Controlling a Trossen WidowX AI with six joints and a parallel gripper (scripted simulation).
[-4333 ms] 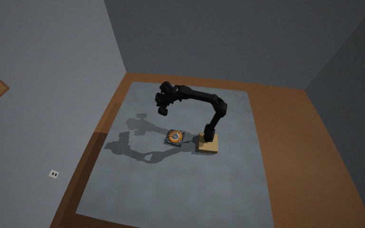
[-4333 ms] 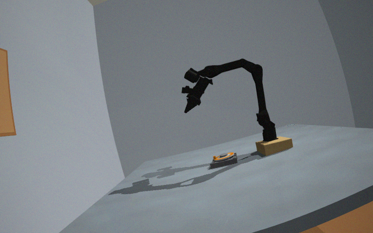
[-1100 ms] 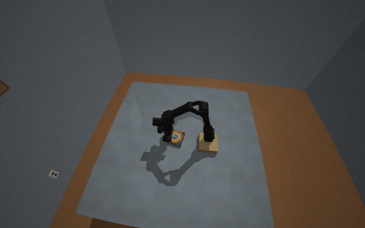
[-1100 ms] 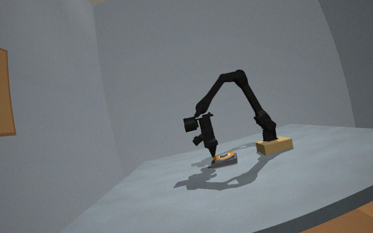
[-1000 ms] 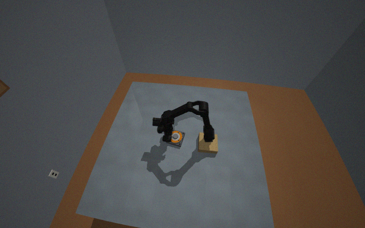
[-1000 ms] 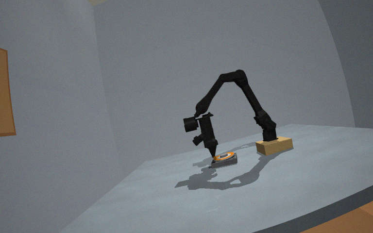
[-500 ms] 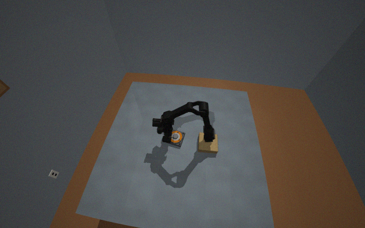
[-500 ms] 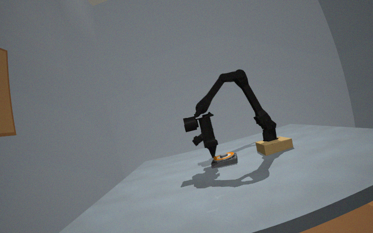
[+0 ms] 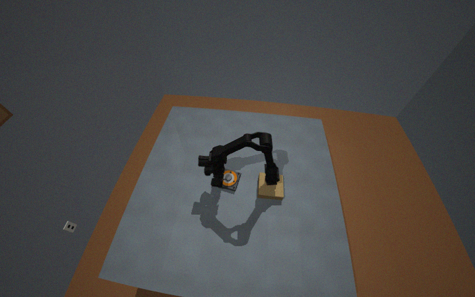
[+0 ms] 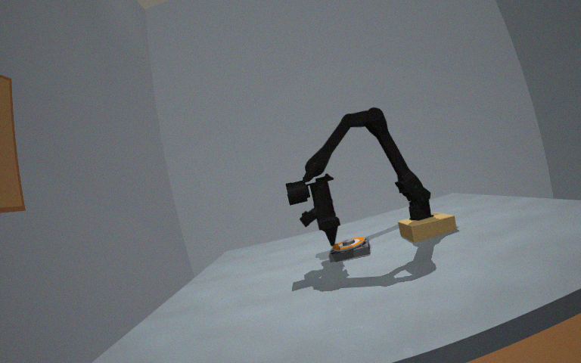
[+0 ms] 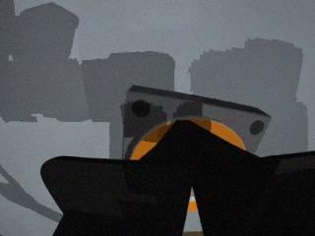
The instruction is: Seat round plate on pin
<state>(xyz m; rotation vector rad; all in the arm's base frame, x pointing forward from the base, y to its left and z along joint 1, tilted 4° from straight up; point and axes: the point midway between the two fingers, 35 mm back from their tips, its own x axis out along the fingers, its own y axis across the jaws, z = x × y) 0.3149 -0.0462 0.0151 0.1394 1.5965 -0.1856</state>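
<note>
The round plate (image 9: 235, 178) (image 10: 361, 240) (image 11: 225, 136), an orange ring around a white one, sits around the grey post (image 9: 228, 177) (image 10: 348, 242) on the dark square base (image 9: 230, 189) (image 10: 349, 255) (image 11: 228, 111). In the exterior view it looks slightly raised and tilted on the base. The orange tab (image 10: 336, 246) shows at the plate's left end there. My gripper (image 9: 217, 184) (image 10: 333, 245) (image 11: 181, 126) is shut and empty, pointing down, its tips at the plate's edge beside the tab. Whether they touch is unclear. The pin and the tab's hole cannot be made out; the fingers cover much of the plate in the wrist view.
The arm stands on a tan block (image 9: 270, 192) (image 10: 434, 229) to the right of the base in the top and exterior views. The arm arches above the pale mat (image 9: 297, 241) (image 10: 256, 308), and its shadow falls across the mat. Dark round marks (image 11: 141, 108) (image 11: 257, 127) show at the base's corners.
</note>
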